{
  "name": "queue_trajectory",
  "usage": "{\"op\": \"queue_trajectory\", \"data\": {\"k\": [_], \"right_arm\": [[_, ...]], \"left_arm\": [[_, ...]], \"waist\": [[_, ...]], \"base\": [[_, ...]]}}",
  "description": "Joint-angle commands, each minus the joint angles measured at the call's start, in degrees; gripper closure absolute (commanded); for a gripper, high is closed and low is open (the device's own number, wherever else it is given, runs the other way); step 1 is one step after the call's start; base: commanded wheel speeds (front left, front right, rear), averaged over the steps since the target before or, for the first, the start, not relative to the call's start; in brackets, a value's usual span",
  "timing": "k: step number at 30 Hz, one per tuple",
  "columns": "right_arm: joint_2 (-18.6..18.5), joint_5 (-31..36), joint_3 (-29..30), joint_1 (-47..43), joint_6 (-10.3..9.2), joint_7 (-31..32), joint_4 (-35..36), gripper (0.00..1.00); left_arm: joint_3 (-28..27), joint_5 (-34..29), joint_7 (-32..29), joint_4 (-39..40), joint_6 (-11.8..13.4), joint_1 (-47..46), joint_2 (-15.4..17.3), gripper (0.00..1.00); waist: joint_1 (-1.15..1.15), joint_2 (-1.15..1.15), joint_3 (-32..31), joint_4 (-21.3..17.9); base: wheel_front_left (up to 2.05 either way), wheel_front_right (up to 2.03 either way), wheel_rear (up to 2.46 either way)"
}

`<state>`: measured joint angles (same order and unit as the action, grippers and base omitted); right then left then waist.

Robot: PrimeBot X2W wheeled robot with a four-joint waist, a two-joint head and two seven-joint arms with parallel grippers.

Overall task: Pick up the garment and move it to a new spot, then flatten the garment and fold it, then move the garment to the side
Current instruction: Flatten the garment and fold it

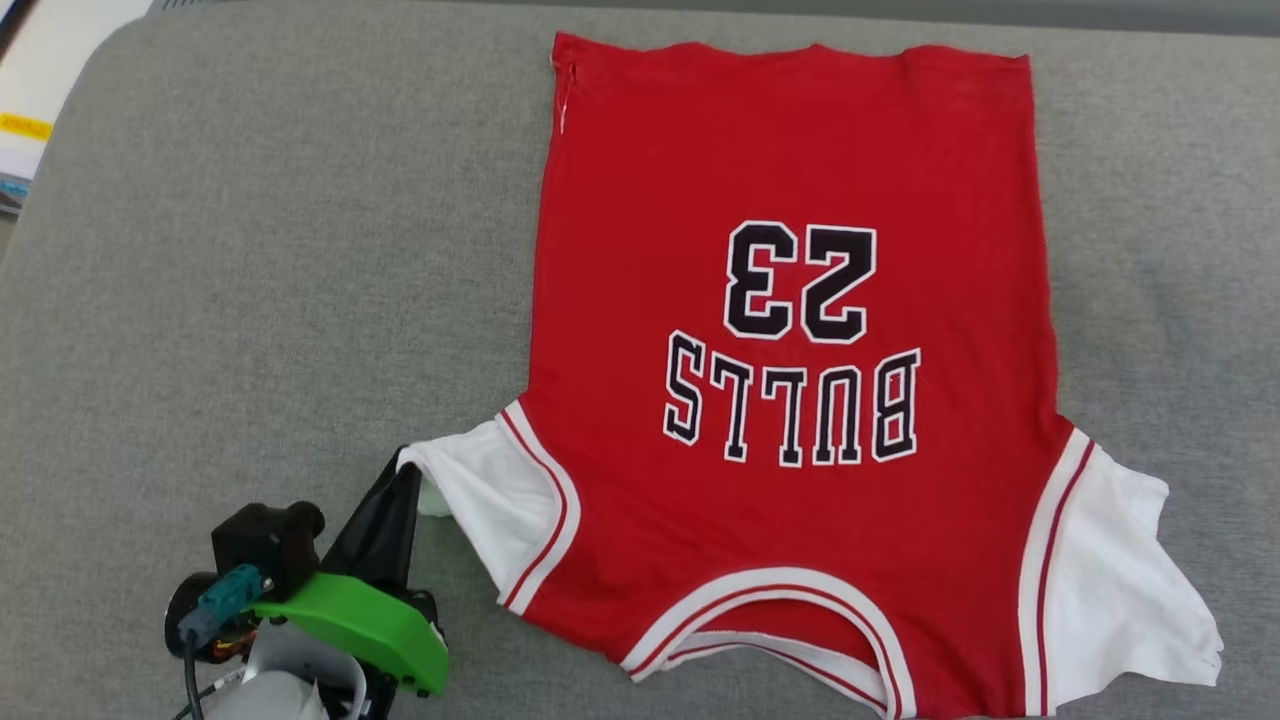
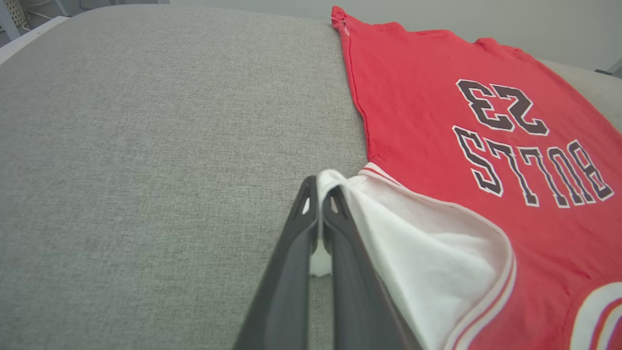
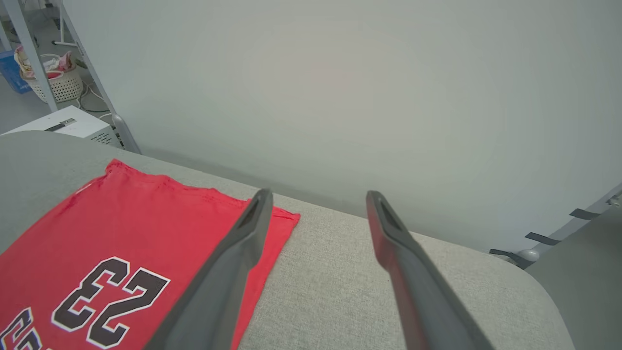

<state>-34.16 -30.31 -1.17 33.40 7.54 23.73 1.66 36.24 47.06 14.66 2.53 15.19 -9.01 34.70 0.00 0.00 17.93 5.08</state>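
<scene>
Left gripper [image 2: 319, 192] was clamped on the sleeve [image 2: 427, 248] tip, shirt [image 1: 790, 170] lying right and ahead of it; right gripper [image 3: 318, 206] hung open, empty, hem corner ahead-left.

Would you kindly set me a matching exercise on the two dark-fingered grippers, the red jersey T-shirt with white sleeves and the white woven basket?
1. left gripper, dark-fingered
2. right gripper, dark-fingered
3. red jersey T-shirt
4. white woven basket

A. on the floor, far off
B. open, holding nothing
C. shut on a white sleeve
D. spread on the grey fabric surface

Pairs: 1-C, 2-B, 3-D, 4-A.
</scene>
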Motion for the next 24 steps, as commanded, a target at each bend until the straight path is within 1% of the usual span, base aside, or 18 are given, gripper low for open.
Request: {"op": "queue_trajectory", "data": {"k": [1, 4, 6, 9, 11, 13, 15, 19, 24], "right_arm": [[-0.4, -0.1, -1.1, 4.8, -0.05, 4.0, -2.5, 0.0], [-1.4, 0.0, -3.9, 14.0, -0.05, 12.7, -7.8, 0.0], [-1.4, -0.4, -5.6, 19.6, -0.05, 20.3, -12.2, 0.0], [-2.4, 0.0, -9.1, 26.5, -0.05, 31.2, -17.1, 0.0], [-2.4, 0.4, -10.1, 29.9, -0.05, 35.9, -19.8, 0.0], [-2.2, 1.7, -11.4, 32.5, -0.05, 39.0, -22.0, 0.0], [-2.1, 3.1, -12.1, 34.4, -0.05, 40.2, -23.8, 0.0], [-0.9, 5.5, -11.7, 36.6, -0.05, 39.9, -27.6, 0.0], [0.0, 6.2, -11.8, 35.5, -0.05, 39.8, -31.3, 0.0]], "left_arm": [[-0.3, -1.6, 0.3, 0.5, -0.1, -1.6, -0.8, 1.0], [-0.6, -3.0, 0.3, 1.3, -0.6, -3.1, -2.3, 1.0], [-0.9, -4.5, 0.3, 1.8, -0.7, -4.1, -3.1, 1.0], [-1.2, -6.4, 0.3, 3.1, -1.0, -5.4, -4.8, 1.0], [-1.4, -7.5, 0.3, 4.0, -1.2, -6.1, -5.7, 1.0], [-1.6, -8.4, 0.3, 4.7, -1.5, -6.7, -6.4, 1.0], [-1.8, -9.3, 0.3, 5.3, -1.8, -7.1, -6.9, 1.0], [-2.6, -10.5, 0.3, 6.2, -2.2, -7.7, -8.0, 1.0], [-3.6, -12.2, 0.3, 6.7, -2.6, -8.1, -9.2, 1.0]], "waist": [[0.0, 0.0, 6.1, 4.1], [0.0, 0.0, 9.0, 6.2], [0.0, 0.0, 10.9, 7.6], [0.0, 0.0, 14.0, 9.6], [0.0, 0.0, 15.8, 10.7], [0.0, 0.0, 17.5, 11.4], [0.0, 0.0, 18.9, 12.0], [0.0, 0.0, 21.4, 12.9], [0.0, 0.0, 23.0, 13.4]], "base": [[0.0, 0.0, 0.0], [0.0, 0.0, 0.0], [0.0, 0.0, 0.0], [0.0, 0.0, 0.0], [0.0, 0.0, 0.0], [0.0, 0.0, 0.0], [0.0, 0.0, 0.0], [0.0, 0.0, 0.0], [0.0, 0.0, 0.0]]}}
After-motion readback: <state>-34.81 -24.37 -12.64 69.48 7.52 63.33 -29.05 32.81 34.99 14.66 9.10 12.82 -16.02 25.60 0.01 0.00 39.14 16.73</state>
